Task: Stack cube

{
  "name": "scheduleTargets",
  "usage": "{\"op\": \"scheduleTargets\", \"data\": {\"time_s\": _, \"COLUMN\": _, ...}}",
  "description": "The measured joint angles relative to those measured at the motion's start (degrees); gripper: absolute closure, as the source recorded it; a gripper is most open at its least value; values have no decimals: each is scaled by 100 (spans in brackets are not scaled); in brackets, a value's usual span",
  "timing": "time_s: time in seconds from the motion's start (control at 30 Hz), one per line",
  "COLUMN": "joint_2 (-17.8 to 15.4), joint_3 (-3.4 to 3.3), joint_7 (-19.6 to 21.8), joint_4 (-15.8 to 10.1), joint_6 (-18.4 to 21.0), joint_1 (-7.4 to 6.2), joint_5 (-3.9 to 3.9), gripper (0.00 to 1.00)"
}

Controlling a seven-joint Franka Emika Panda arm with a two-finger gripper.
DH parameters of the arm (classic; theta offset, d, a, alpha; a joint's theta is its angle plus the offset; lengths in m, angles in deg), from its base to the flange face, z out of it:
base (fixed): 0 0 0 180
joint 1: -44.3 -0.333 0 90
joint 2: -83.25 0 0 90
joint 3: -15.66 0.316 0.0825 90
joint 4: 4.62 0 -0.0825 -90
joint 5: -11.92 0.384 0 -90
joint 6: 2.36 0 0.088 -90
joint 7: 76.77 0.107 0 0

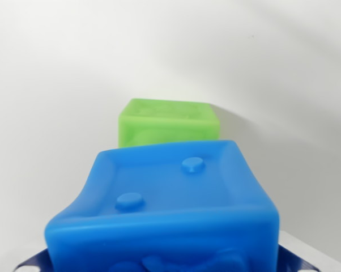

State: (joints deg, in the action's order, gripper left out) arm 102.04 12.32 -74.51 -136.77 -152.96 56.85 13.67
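Note:
A blue soft cube (170,209) with two raised dots on its top face fills the lower half of the wrist view, very close to the camera. Its sides bow inward as if squeezed. Pale grey finger parts show at the bottom corners, one fingertip (306,258) on the wrist view's right and a sliver on the left. My gripper (165,267) sits around the blue cube's lower part, shut on it. Beyond it, a green cube (167,122) rests on the white surface, its lower front hidden behind the blue cube.
A plain white surface (46,85) surrounds both cubes, with a soft shadow to the right of the green cube. Nothing else is in view.

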Motion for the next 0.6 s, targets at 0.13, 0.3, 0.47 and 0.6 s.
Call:
{"op": "scheduleTargets", "data": {"time_s": 0.13, "joint_2": 111, "joint_3": 3, "joint_7": -11, "joint_4": 2, "joint_6": -105, "joint_1": 0, "joint_5": 16, "gripper": 100}}
{"op": "scheduleTargets", "data": {"time_s": 0.3, "joint_2": 225, "joint_3": 7, "joint_7": -21, "joint_4": 12, "joint_6": -211, "joint_1": 0, "joint_5": 34, "gripper": 100}}
{"op": "scheduleTargets", "data": {"time_s": 0.47, "joint_2": 319, "joint_3": 10, "joint_7": -30, "joint_4": 22, "joint_6": -294, "joint_1": 0, "joint_5": 48, "gripper": 100}}
{"op": "scheduleTargets", "data": {"time_s": 0.6, "joint_2": 377, "joint_3": 13, "joint_7": -35, "joint_4": 30, "joint_6": -341, "joint_1": 1, "joint_5": 57, "gripper": 100}}
